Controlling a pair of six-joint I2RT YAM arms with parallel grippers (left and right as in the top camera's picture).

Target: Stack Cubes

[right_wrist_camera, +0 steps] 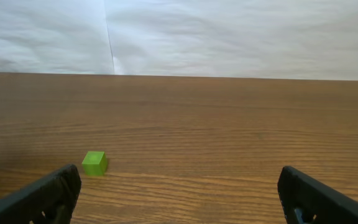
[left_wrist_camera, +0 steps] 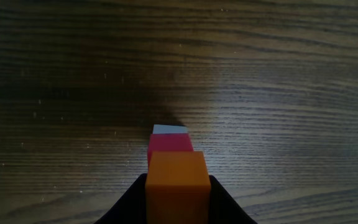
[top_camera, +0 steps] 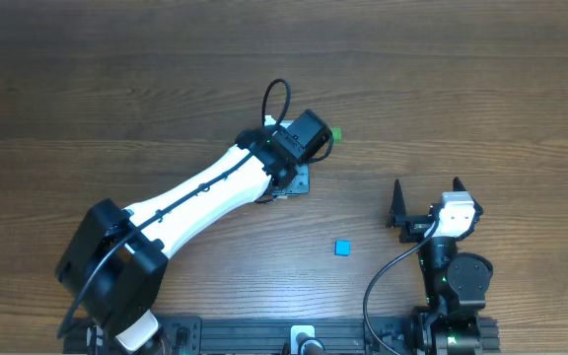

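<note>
My left gripper (left_wrist_camera: 178, 199) is shut on an orange cube (left_wrist_camera: 178, 167), its dark fingers (left_wrist_camera: 229, 208) pressing both sides. Just beyond and below the orange cube stands a red cube (left_wrist_camera: 169, 144), and a pale grey-white cube (left_wrist_camera: 170, 129) peeks out behind it; whether the orange cube touches the red one I cannot tell. From above, the left gripper (top_camera: 299, 148) sits mid-table. A green cube (top_camera: 336, 133) lies just right of it, and also shows in the right wrist view (right_wrist_camera: 94, 163). A blue cube (top_camera: 342, 248) lies nearer the front. My right gripper (top_camera: 427, 197) stands open at the right, holding nothing.
Bare wood table (top_camera: 116, 89) stretches all around. A white backdrop (right_wrist_camera: 229, 37) rises behind the table's far edge. The left arm's white body (top_camera: 195, 197) lies diagonally across the left middle.
</note>
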